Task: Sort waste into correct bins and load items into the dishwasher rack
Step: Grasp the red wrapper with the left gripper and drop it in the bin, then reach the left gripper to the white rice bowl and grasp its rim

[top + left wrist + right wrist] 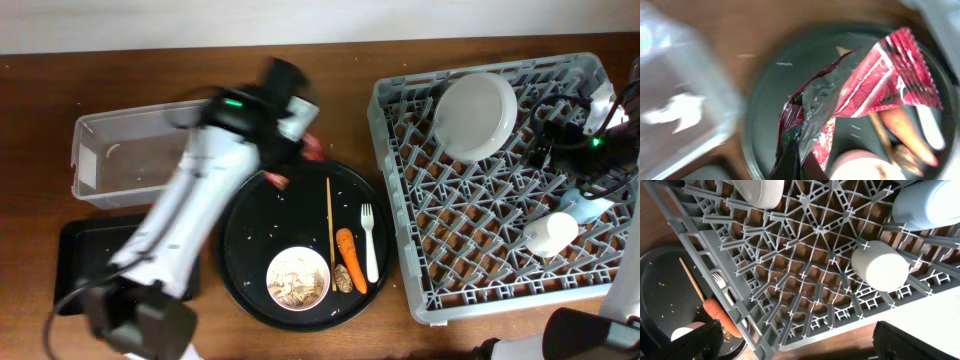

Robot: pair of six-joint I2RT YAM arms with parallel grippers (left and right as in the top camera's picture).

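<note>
The left gripper [796, 169] is pinching the crumpled red wrapper [875, 80] by its lower end. The foil is rising up and to the right from the closed jaws, above the round black tray [770, 100]. Beyond it, the carrot piece [905, 132] and white fork [930, 127] are lying on that tray, and the clear tub [680, 100] is showing blurred alongside. The right gripper [805, 345] is hovering over the dishwasher rack [790, 280], jaws spread wide and empty, with the cream cup [880, 265] lying just ahead of them.
</note>
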